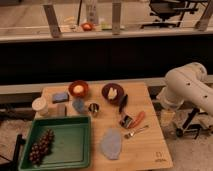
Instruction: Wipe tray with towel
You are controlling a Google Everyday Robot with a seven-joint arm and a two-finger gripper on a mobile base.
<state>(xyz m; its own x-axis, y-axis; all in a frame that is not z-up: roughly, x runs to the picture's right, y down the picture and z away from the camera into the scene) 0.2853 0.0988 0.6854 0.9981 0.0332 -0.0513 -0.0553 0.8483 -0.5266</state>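
Observation:
A green tray (75, 150) sits at the table's front left corner, with a bunch of dark grapes (41, 146) lying in its left part. A blue-grey towel (111, 144) lies crumpled on the wooden table just right of the tray. My white arm (187, 85) comes in from the right and bends down beside the table's right edge. My gripper (167, 116) hangs there, off the table and well right of the towel and the tray, holding nothing that I can see.
Behind the tray are a white jar (39, 105), a blue sponge (60, 96), an orange bowl (78, 89), a metal cup (93, 108) and a dark bowl (113, 92). A carrot (138, 119) and a spoon (136, 132) lie right of the towel.

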